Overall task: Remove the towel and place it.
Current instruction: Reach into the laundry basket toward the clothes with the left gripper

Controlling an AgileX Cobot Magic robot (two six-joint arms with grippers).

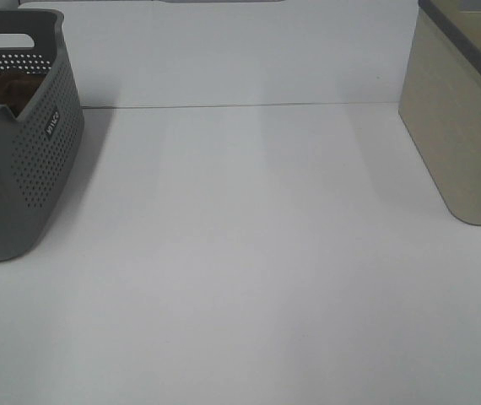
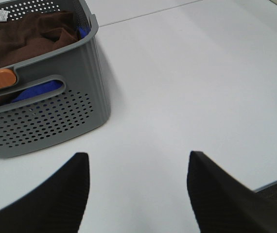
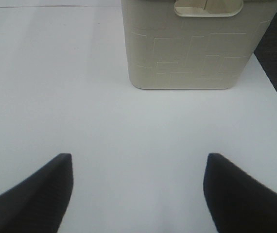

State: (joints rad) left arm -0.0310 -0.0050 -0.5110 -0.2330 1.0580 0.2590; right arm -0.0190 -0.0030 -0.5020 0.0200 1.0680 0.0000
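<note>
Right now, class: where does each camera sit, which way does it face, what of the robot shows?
Exterior high: mounted high, looking down on table, grey basket left, beige bin right; no robot visible.
Left wrist: left arm, facing grey basket and towel; open left gripper shows.
Right wrist: right arm, facing beige bin; open right gripper shows.
Shared: exterior and left wrist both show the towel.

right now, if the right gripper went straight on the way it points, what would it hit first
Probably the beige bin, ahead of the open right gripper with only bare white table between. It lines up near one end of the bin's wall, and depth is unclear, so it might clip that corner.
</note>
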